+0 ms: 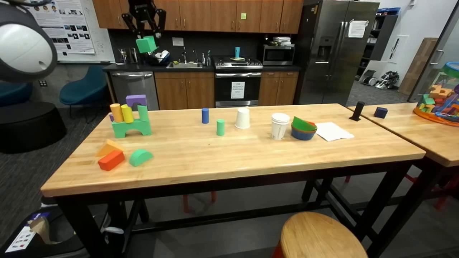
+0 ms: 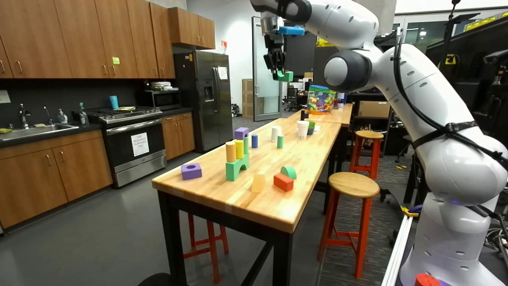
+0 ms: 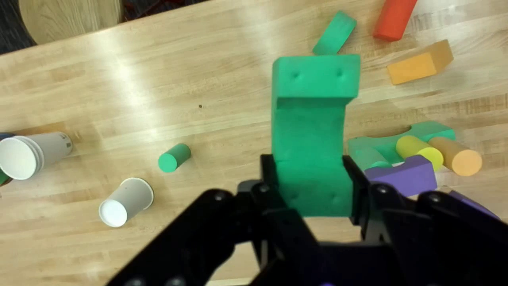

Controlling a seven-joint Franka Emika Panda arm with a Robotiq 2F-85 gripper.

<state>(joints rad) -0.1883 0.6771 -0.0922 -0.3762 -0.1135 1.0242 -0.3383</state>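
Observation:
My gripper (image 3: 310, 174) is shut on a green arch block (image 3: 313, 127), with a finger pad against each side of it. The held block hangs high above the wooden table in both exterior views. Below stands a stack of blocks: a green arch base (image 1: 144, 129) carries an orange cylinder (image 1: 116, 113), a yellow cylinder (image 1: 127, 114) and a green cylinder (image 1: 143, 113), with a purple arch (image 1: 136, 99) on top. Loose near the stack lie a red block (image 1: 111, 160), an orange wedge (image 1: 108, 147) and a green half-round (image 1: 140, 157). A purple block with a hole (image 2: 191, 171) sits behind the stack.
Farther along the table (image 1: 200, 157) stand a blue cylinder (image 1: 205, 115), a short green cylinder (image 1: 220, 127), an upturned white cup (image 1: 242, 118), stacked paper cups (image 1: 279, 126) and nested bowls (image 1: 303, 133) beside white paper (image 1: 332, 131). A stool (image 2: 353, 184) is at the table's side.

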